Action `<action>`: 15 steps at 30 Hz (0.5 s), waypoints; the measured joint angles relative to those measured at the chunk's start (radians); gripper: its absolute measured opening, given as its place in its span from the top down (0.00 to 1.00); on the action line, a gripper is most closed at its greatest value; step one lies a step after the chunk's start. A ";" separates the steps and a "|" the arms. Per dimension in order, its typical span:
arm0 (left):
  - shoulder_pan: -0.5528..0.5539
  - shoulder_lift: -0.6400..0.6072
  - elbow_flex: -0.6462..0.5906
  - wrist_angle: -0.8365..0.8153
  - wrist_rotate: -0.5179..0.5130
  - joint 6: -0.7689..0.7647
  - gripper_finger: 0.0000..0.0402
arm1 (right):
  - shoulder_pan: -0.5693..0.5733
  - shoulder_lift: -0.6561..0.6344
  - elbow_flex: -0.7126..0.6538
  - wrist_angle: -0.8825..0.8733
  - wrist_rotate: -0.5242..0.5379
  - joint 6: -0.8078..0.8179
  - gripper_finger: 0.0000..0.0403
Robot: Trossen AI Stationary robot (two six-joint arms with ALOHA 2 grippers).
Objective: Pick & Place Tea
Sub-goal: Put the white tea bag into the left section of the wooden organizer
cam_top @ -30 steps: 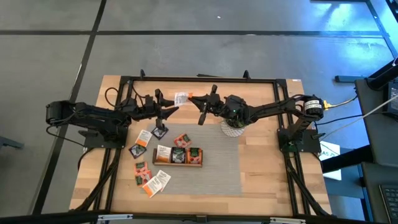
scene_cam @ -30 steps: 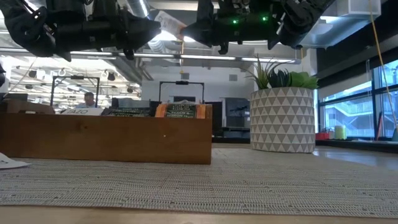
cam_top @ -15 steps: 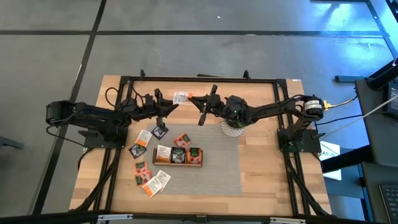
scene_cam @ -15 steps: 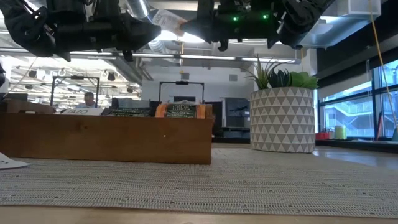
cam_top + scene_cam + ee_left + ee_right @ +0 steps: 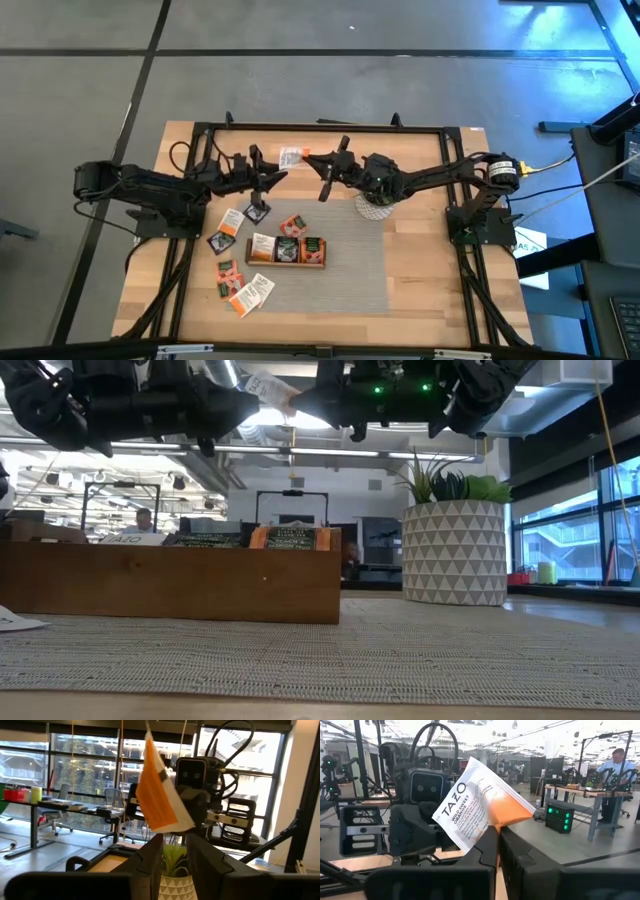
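Up high my right arm holds a white sachet [image 5: 268, 387] above the wooden tray [image 5: 170, 582] and potted plant [image 5: 455, 540].

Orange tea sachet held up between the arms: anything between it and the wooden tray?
Nothing visible. The right gripper pinches the sachet in the air, clear of the left gripper. The tray lies on the mat below, and the plant stands off to the side.

Even, soft daylight covers the tabletop [image 5: 430, 280] from above, with only faint shadows beneath the arms. At table height, bright ceiling strips and a window on the right wash out, leaving the arms overhead as dark silhouettes; the woven mat [image 5: 330, 660] blurs in the foreground. From the left wrist, strong backlight through large windows dims everything near. The right wrist view is evenly lit and sharp.
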 joint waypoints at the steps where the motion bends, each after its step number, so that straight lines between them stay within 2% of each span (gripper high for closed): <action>1: -0.003 0.000 0.000 0.000 -0.004 0.000 0.79 | 0.000 0.000 0.000 0.007 0.000 0.000 0.96; 6: -0.022 0.000 0.000 0.015 -0.043 0.000 0.78 | 0.000 0.002 0.000 0.009 0.000 -0.001 0.96; 15: -0.041 0.000 0.000 0.045 -0.048 0.042 0.74 | 0.000 0.062 0.023 0.040 0.000 0.001 0.96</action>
